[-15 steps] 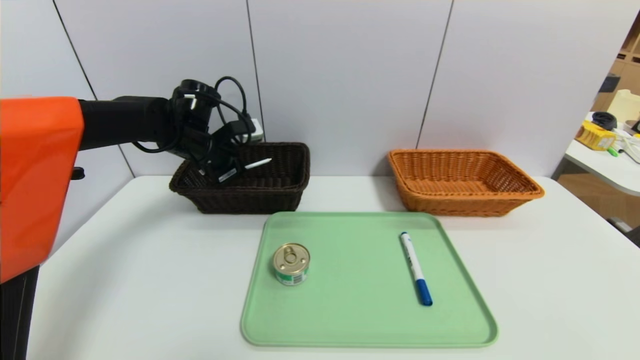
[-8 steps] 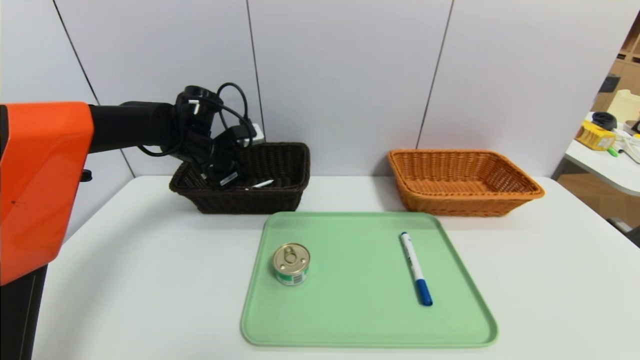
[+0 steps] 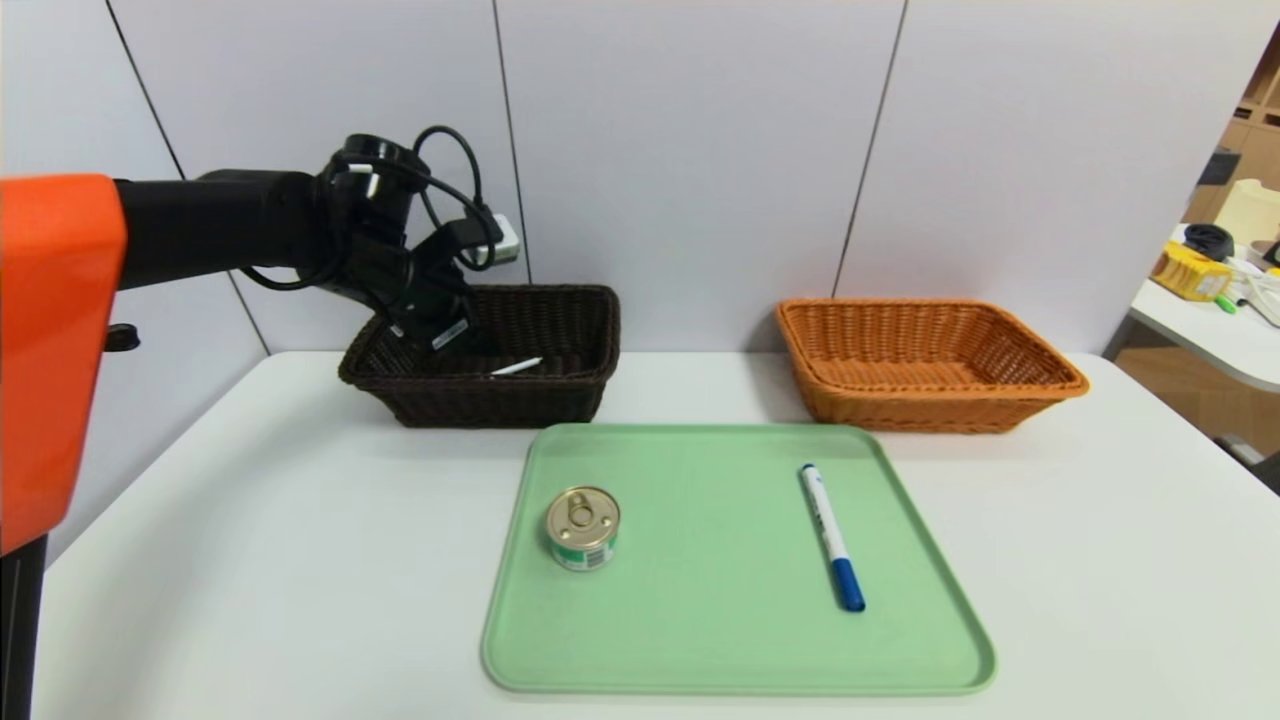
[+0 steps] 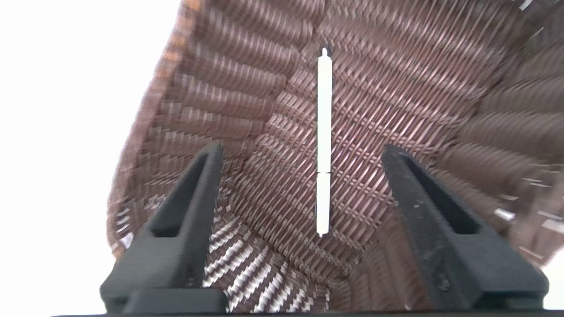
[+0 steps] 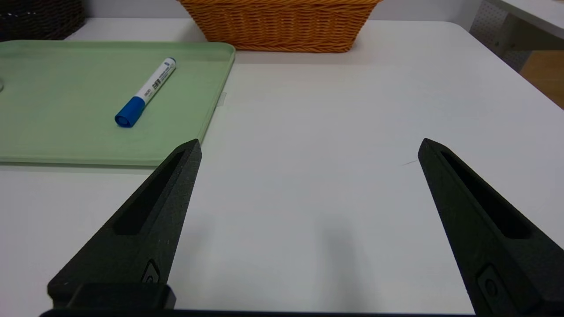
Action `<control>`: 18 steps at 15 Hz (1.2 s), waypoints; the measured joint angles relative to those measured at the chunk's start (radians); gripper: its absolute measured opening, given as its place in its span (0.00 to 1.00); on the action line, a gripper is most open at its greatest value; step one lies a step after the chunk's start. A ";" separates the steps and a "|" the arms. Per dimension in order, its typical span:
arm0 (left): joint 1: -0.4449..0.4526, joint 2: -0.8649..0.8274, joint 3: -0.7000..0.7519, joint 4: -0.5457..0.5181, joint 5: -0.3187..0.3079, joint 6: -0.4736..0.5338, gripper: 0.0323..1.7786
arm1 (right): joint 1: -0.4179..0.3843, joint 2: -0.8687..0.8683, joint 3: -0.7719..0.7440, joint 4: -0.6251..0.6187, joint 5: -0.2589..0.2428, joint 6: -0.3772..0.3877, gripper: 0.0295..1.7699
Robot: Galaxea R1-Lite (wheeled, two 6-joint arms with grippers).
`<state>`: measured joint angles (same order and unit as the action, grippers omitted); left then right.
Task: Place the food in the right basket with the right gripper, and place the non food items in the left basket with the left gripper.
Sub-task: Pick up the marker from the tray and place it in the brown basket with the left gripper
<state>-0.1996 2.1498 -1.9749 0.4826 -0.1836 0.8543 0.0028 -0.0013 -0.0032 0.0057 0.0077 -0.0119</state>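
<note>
White surface (image 3: 700, 390), w/ green tray (image 3: 740, 683). L tool (image 4: 303, 147): wide, over dark basket (image 3: 490, 405); thin pen (image 4: 324, 114) below, loose inside, presumably dropped as non-food. R tool (image 5: 310, 141): wide, near-side, parked. Beyond it: can (image 3: 583, 528), marker (image 3: 833, 535) on tray, likely awaiting sorting.
</note>
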 joint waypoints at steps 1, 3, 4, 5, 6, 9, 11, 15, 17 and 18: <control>-0.009 -0.026 0.000 0.015 0.001 -0.027 0.77 | 0.000 0.000 0.000 0.000 0.000 0.000 0.96; -0.052 -0.082 -0.001 0.050 0.016 -0.099 0.81 | 0.000 0.000 0.000 0.000 0.000 0.000 0.96; -0.083 -0.105 -0.001 0.063 0.032 -0.142 0.83 | 0.000 0.000 0.000 0.000 -0.001 0.001 0.96; -0.121 -0.125 0.000 0.074 0.051 -0.197 0.85 | 0.000 0.000 0.000 0.000 0.000 0.000 0.96; -0.160 -0.139 0.001 0.078 0.060 -0.250 0.86 | 0.000 0.000 0.000 0.000 -0.001 0.000 0.96; -0.305 -0.163 0.007 0.082 0.081 -0.433 0.89 | 0.000 0.000 0.000 0.000 0.000 0.000 0.96; -0.419 -0.165 0.013 0.083 0.151 -0.582 0.91 | 0.000 0.000 0.000 0.000 -0.001 0.000 0.96; -0.655 -0.131 0.017 0.082 0.339 -0.955 0.93 | 0.000 0.000 0.000 -0.001 0.000 0.000 0.96; -0.735 -0.095 0.017 0.083 0.389 -1.116 0.93 | 0.000 0.000 0.000 0.000 0.000 0.000 0.96; -0.766 -0.070 0.017 0.082 0.413 -1.186 0.94 | 0.000 0.000 0.000 0.000 0.000 0.000 0.96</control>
<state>-0.9653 2.0798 -1.9583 0.5647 0.2294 -0.3315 0.0028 -0.0013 -0.0032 0.0057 0.0072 -0.0119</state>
